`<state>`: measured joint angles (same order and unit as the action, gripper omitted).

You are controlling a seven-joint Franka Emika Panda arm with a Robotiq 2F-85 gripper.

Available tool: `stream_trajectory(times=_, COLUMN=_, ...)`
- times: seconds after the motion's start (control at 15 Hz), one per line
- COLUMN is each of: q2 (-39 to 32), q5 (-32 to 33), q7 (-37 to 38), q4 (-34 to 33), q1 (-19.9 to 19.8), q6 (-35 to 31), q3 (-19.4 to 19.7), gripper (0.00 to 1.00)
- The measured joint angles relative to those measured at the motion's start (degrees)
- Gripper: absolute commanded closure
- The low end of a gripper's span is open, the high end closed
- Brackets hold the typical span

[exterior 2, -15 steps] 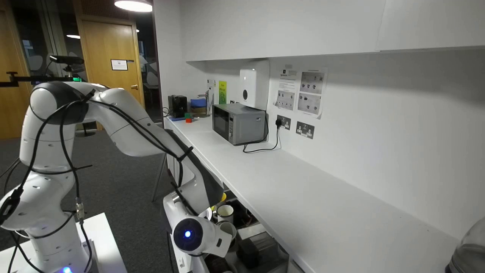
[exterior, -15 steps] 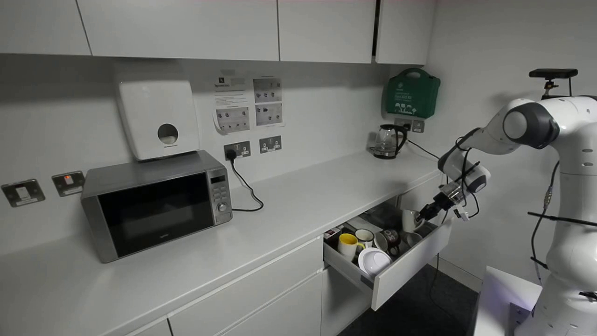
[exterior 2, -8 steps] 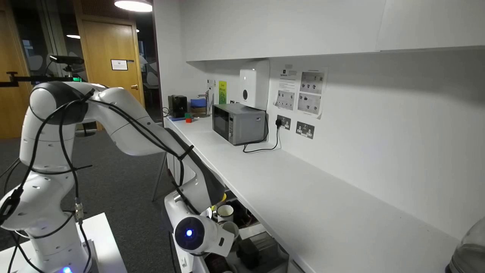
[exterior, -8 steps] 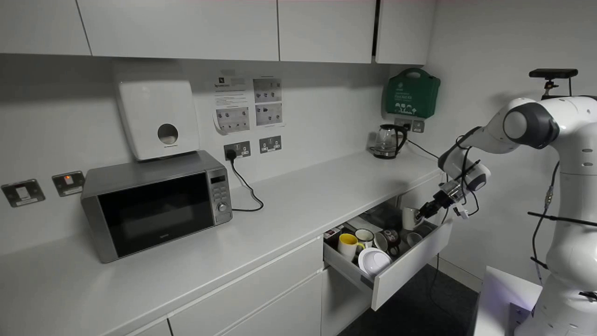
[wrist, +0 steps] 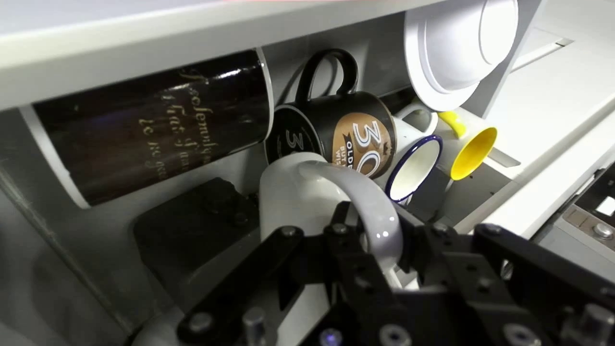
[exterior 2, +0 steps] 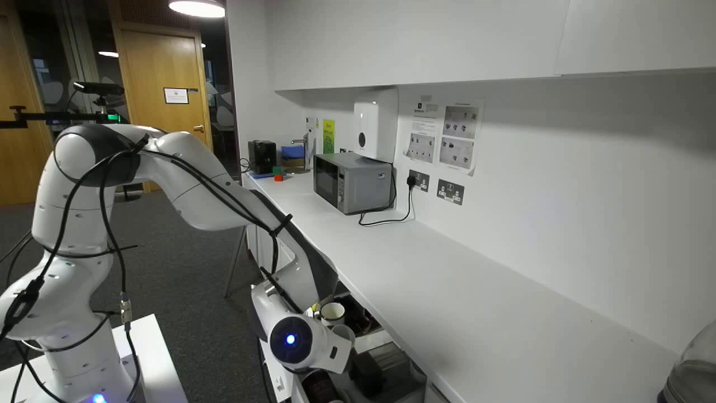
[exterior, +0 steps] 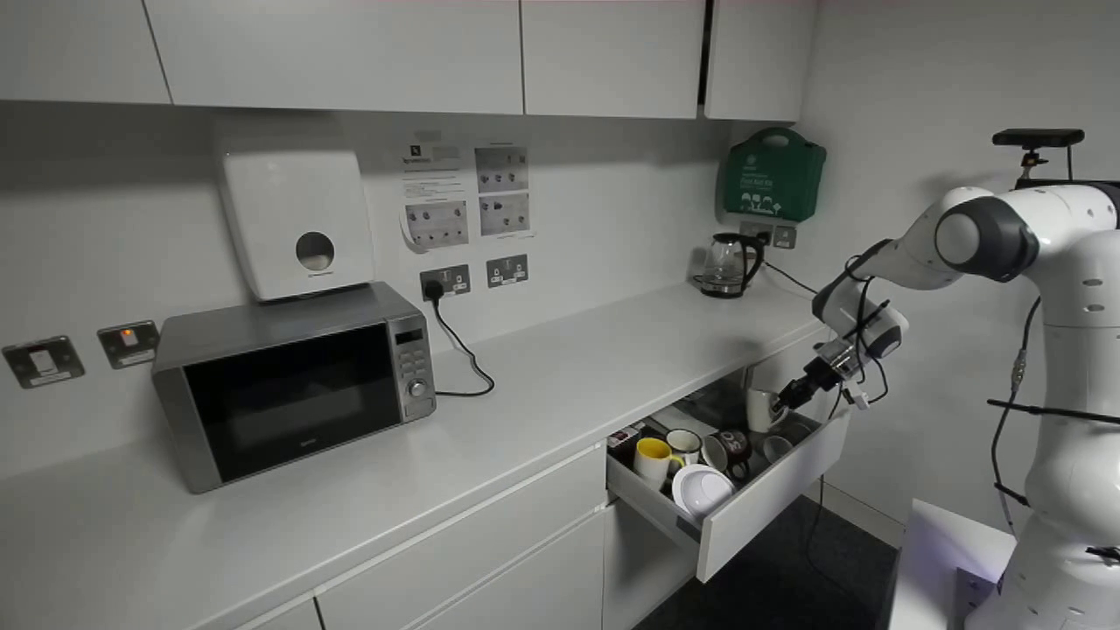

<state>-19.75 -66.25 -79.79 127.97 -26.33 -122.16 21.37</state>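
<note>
Holding white mug (wrist: 290, 197) by handle (wrist: 367, 198) in gripper (wrist: 377, 229). Closed down to a narrow gap, with fingers (wrist: 353, 262) on both sides of handle and mug body just beyond fingertips. Located in or just above far end of open drawer (exterior: 774, 496) in an exterior view; can't tell about contact under base. Standing near upright there, long axis close to vertical with slight tilt, with handle pointing back at gripper. Seen with handle slanting upper left to lower right in wrist view. Near black "30" mug (wrist: 350, 129) and black gold-lettered cylinder (wrist: 158, 125). Versus a second ago: moved slightly left together with arm (exterior: 919, 249) in that same exterior view. Same spots for drawer and yellow-lined mug (exterior: 652, 462).
</note>
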Motion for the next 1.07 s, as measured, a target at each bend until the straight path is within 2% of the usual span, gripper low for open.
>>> stream_trajectory(times=1.07, q2=-6.31, q5=0.0, q7=0.18, q4=-3.96, q1=0.02, q6=0.0, q3=-2.48, gripper=0.97)
